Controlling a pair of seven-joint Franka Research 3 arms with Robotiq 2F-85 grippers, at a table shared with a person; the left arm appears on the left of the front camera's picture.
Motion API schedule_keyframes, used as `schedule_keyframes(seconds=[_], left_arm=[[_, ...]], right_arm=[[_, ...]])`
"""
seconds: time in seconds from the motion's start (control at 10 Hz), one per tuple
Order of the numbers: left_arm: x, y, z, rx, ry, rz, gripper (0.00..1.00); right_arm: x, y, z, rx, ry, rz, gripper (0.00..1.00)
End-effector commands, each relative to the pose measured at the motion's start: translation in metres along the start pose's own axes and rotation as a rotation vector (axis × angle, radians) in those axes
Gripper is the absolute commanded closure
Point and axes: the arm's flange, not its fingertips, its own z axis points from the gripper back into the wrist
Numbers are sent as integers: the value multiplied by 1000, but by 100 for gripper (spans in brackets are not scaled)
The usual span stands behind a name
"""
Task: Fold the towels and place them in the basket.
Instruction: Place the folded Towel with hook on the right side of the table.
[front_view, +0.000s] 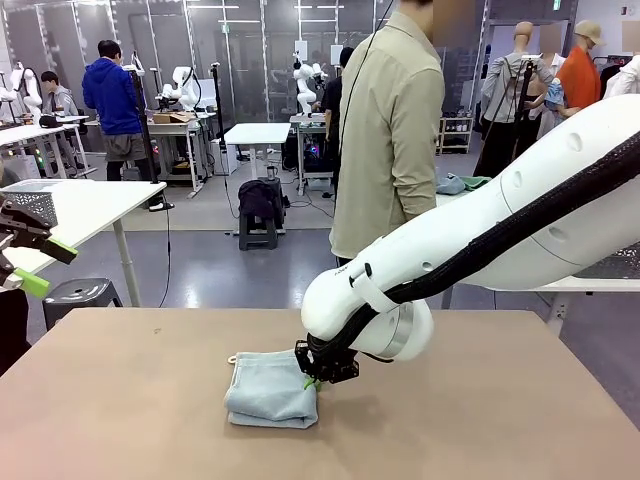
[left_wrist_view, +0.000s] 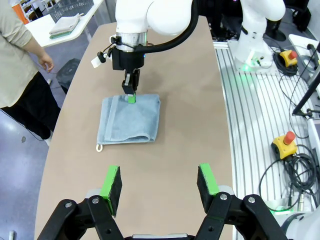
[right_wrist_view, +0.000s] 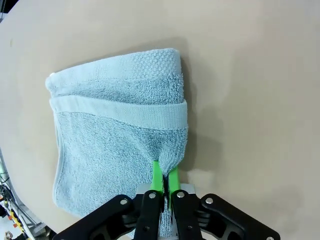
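A folded light blue-grey towel (front_view: 270, 392) (left_wrist_view: 131, 120) (right_wrist_view: 115, 130) lies on the brown table (front_view: 480, 420), its small loop (left_wrist_view: 99, 147) sticking out at one corner. My right gripper (front_view: 318, 378) (left_wrist_view: 130, 95) (right_wrist_view: 165, 175) is down at the towel's edge, its green pads shut on a pinch of the cloth. My left gripper (front_view: 30, 262) (left_wrist_view: 159, 187) hangs high above the table's left end, open and holding nothing. The wire-mesh basket (front_view: 32, 202) (left_wrist_view: 75, 6) stands on a white side table, with another folded towel (left_wrist_view: 65, 24) beside it.
A person (front_view: 385, 140) (left_wrist_view: 20, 65) in a beige shirt stands at the far side of the table. A round stool (front_view: 78, 293) sits under the white side table (front_view: 90, 205). Behind my arms runs a metal rail with cables and stop buttons (left_wrist_view: 285, 145).
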Motion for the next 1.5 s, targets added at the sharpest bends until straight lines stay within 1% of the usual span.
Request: schedule_keyframes(seconds=[0.0, 0.1, 0.2, 0.3, 0.5, 0.8, 1.1, 1.4], left_arm=[[2, 0, 1, -4, -29, -21, 23], [2, 0, 1, -4, -29, -21, 23], [2, 0, 1, -4, -29, -21, 23], [2, 0, 1, -4, -29, -21, 23], [2, 0, 1, -4, -29, -21, 23], [2, 0, 1, -4, -29, -21, 23], [2, 0, 1, -4, -29, -21, 23], [2, 0, 1, -4, -29, -21, 23]], right_arm=[[0, 0, 0, 0, -1, -1, 100], [0, 0, 0, 0, -1, -1, 100], [0, 0, 0, 0, 0, 0, 95], [2, -6, 7, -2, -28, 9, 95], [9, -29, 26, 14, -60, 0, 95], [20, -63, 44, -8, -89, -20, 95], [39, -116, 79, -56, -132, -16, 95], [55, -165, 118, -98, -213, -37, 95]])
